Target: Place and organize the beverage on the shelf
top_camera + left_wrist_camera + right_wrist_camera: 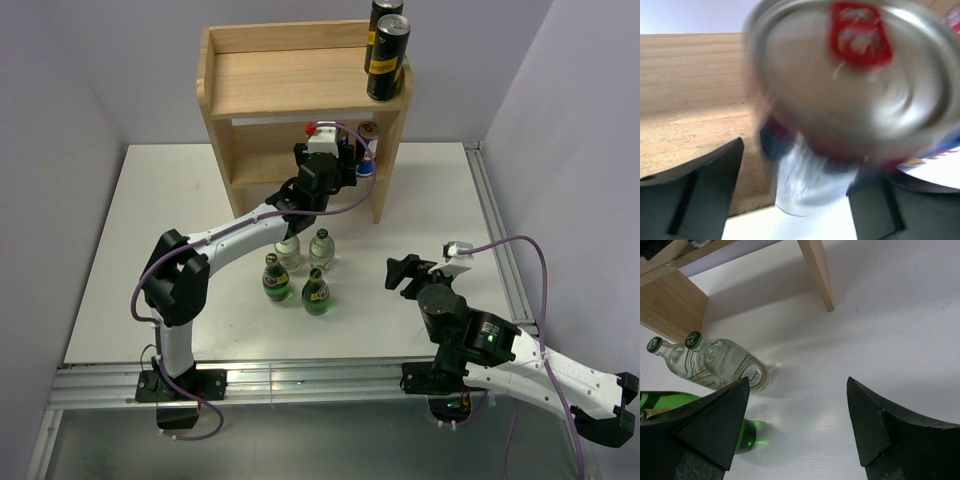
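The small light-wood two-tier shelf (262,80) is standing at the far middle of the white table (130,260). Its long axis is running left to right and its open front is facing the near side. Two tall black cans with yellow labels (386,45) are standing upright at the right end of its rimmed top tier, one behind the other.

The left gripper (350,158) is reaching into the right end of the lower tier. In the left wrist view its dark fingers (715,180) are standing apart on either side of a silver can with a red tab (840,95). The can's lid is facing the camera and its body is running away downward. A gap is showing between the can and the finger on the left of that view, so nothing is being clamped. The can is blurring, so its exact tilt cannot be told. A blue-and-white labelled can (940,167) is sitting just to its right.

The right gripper (398,275) is hovering over the near right of the table, jaws wide and holding nothing. Two clear glass bottles with green caps (321,247) and two green glass bottles (317,292) are standing necks up in a cluster near the shelf's front.
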Robot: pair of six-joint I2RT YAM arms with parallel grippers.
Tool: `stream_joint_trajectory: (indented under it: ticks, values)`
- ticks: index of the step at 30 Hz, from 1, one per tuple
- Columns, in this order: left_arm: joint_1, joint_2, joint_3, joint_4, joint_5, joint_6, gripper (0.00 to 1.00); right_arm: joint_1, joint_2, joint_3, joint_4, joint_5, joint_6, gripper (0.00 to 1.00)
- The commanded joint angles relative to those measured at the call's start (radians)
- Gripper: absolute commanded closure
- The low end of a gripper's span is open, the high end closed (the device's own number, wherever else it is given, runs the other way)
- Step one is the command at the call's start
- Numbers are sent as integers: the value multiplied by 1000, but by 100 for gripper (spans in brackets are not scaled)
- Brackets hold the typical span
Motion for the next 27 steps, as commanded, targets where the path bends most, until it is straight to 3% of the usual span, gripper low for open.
stream_joint_trajectory:
  ticks: [1, 19, 27]
  values:
    - [7, 11, 5, 16, -34, -1, 14, 4, -1, -3, 27, 19, -3, 15]
    - [17, -18, -43, 25, -57, 11, 9, 4, -1, -9, 36, 7, -9, 15]
    - [17, -84, -115, 61, -8, 34, 1, 5, 5, -8, 37, 7, -9, 15]
